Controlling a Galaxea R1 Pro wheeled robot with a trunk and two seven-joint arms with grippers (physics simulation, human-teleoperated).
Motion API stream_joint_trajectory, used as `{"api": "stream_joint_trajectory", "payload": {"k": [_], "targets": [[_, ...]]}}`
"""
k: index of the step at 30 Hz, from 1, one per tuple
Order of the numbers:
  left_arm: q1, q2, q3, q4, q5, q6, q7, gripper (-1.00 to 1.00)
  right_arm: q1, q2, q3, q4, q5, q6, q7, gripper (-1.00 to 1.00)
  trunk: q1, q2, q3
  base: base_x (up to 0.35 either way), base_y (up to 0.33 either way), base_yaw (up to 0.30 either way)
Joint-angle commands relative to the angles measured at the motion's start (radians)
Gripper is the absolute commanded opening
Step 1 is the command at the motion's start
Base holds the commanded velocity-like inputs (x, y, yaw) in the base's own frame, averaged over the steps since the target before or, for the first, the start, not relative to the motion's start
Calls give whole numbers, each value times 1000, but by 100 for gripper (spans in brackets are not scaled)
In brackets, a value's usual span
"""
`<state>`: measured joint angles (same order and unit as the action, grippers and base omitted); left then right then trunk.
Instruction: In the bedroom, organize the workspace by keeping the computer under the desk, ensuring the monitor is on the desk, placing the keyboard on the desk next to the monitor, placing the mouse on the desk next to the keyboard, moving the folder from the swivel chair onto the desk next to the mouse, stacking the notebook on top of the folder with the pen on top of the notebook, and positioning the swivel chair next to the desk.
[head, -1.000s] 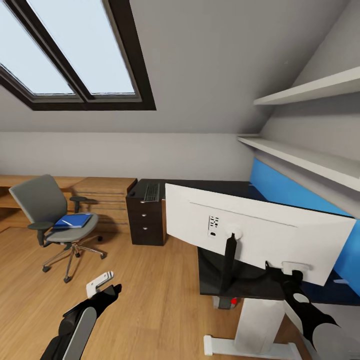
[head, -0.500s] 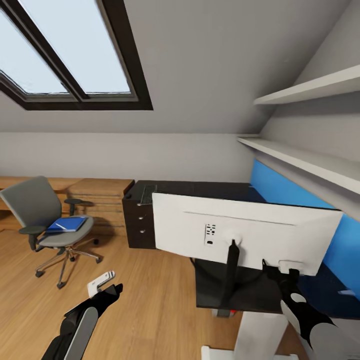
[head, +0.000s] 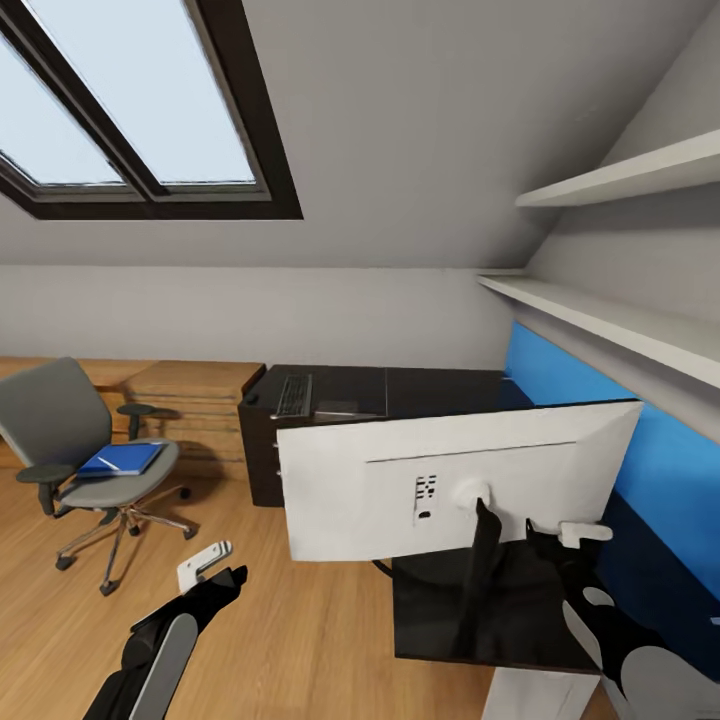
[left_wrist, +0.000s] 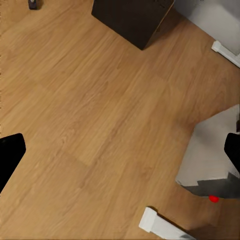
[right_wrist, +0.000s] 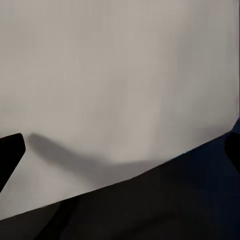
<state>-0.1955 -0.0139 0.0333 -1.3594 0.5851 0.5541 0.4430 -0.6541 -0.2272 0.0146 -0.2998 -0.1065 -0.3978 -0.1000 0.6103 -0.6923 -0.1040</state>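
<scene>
Two arms in the head view. Left arm: low, over the wooden floor (head: 300, 620), forearm angled up and forward; left gripper (head: 207, 563) holds nothing, its black fingers (left_wrist: 11, 155) wide apart at the edges of the left wrist view. Right arm: reaching up from the lower right to the lower edge of the wide monitor with silver-white back and black stand (head: 450, 480); right gripper (head: 570, 535) sits at that edge, and whether it is clamped on the panel cannot be told. In the right wrist view the dark fingers (right_wrist: 10, 150) stand apart with the pale monitor back (right_wrist: 115, 90) close between them.

Monitor: over the glossy black L-shaped worktop (head: 440, 385), back toward the camera, tilted with its right end higher. Compared with a second ago its top edge sloped the other way and it has swung leftward.

Slim dark keyboard (head: 293, 396): on the worktop's far end above the black drawer unit (head: 262, 450). Grey padded swivel chair (head: 85, 450): well apart to the left, carrying a blue folder (head: 120, 459). View has shifted between frames.
</scene>
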Motion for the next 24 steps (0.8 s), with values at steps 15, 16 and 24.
{"api": "stream_joint_trajectory", "payload": {"k": [15, 16, 24], "targets": [[-1, 30, 41, 3, 6, -114, 6, 100, -1, -5, 0, 1, -11, -3, 1, 100, 1, -1, -2, 122, 1, 0], [-1, 31, 40, 3, 0, -115, 6, 100, -1, -5, 0, 0, -11, -3, 0, 100, 1, -1, -2, 225, 0, 0], [-1, 32, 42, 3, -40, -115, 5, 100, -1, -5, -1, -2, -12, -3, 0, 100, 1, -1, -2, 74, 0, 0]]}}
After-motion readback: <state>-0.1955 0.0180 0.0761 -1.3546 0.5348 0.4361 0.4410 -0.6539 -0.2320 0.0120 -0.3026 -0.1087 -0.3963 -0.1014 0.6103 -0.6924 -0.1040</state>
